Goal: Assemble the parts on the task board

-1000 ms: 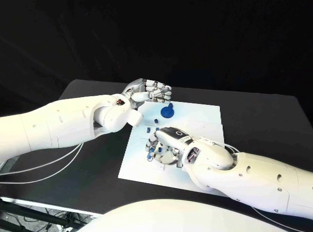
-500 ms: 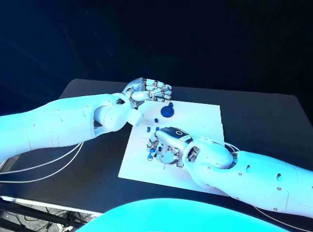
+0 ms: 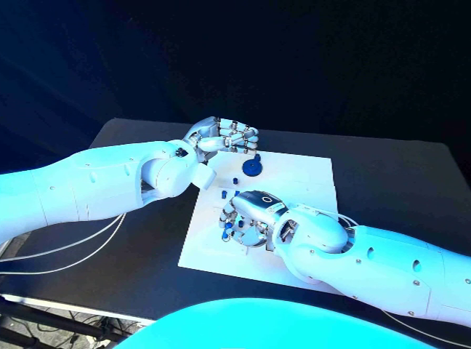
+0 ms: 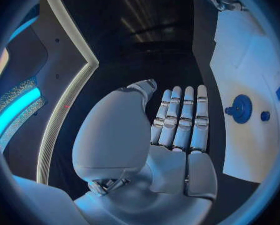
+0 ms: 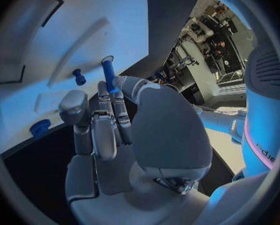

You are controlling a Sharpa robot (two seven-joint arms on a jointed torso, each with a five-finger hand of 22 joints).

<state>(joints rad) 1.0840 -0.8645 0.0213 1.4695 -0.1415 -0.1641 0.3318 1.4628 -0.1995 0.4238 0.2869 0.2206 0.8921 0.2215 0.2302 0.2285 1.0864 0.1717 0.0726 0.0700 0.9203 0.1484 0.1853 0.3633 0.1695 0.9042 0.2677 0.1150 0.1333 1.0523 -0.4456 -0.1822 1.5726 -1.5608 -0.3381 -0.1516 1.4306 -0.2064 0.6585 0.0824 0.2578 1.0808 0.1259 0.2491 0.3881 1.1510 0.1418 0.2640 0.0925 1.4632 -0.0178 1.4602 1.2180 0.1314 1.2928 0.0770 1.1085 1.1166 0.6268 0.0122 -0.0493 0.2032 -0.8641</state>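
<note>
Head view – left hand [image 3: 223, 137]: fingers curled in toward the palm, nothing visible in them; it hovers at the far left corner of the task board [image 3: 304, 182], over the bench [image 3: 403, 182].
Head view – round blue part [image 3: 252, 168]: lies on the board just beside the left hand, between the two hands, touching neither.
Head view – right hand [image 3: 251, 212]: palm down over the near left part of the board, fingers bent onto small blue pieces [image 3: 228, 230] under its fingertips; whether it grips one cannot be told from here.
Left wrist view – left hand [image 4: 171, 135]: fingers [image 4: 184, 117] lie side by side, folded toward the palm, thumb alongside – nothing between them.
Left wrist view – round blue part [image 4: 241, 108]: sits on the white task board [image 4: 252, 150] off to the side of the fingers, apart from them; a smaller blue piece [image 4: 265, 116] lies just beyond it.
Right wrist view – right hand [image 5: 109, 120]: fingers drawn close together, a blue peg [image 5: 108, 74] standing up from between the fingertips – pinched there.
Right wrist view – small blue knob [image 5: 79, 77]: on the task board [image 5: 84, 30] just past the fingertips, not touched.
Right wrist view – blue piece at board edge [image 5: 40, 127]: beside the hand, apart from it.
</note>
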